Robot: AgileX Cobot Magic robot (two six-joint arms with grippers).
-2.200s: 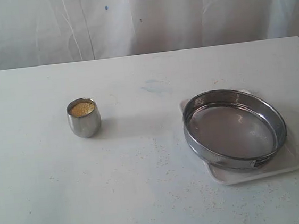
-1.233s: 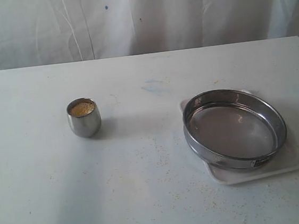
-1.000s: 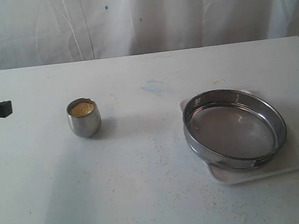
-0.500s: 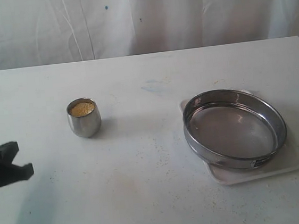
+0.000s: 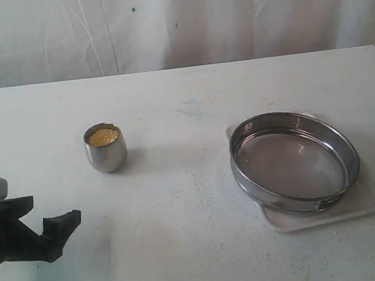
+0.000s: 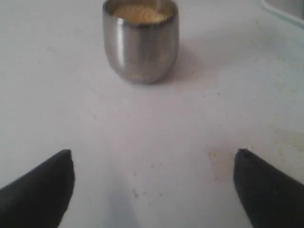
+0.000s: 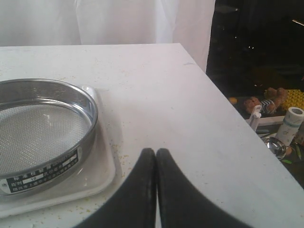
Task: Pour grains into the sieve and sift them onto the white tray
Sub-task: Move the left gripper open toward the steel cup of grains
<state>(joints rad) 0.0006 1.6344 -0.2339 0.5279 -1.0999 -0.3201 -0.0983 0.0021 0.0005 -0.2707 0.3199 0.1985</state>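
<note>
Steel, small and rounded, the cup (image 5: 105,152) of fine yellow grains (image 5: 103,136) is seen in the exterior view well left of the wide round mesh sieve (image 5: 294,161), set on the flat white tray (image 5: 365,205); the black left gripper (image 5: 50,210) is nearer; in the left wrist view the cup is framed straight ahead of spread, empty jaws; in the right wrist view the right gripper (image 7: 156,156) is clenched, empty, beside the tray.

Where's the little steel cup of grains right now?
Exterior view: the steel cup stands upright left of centre on the table, apart from the sieve at right, with the open left gripper nearby.
</note>
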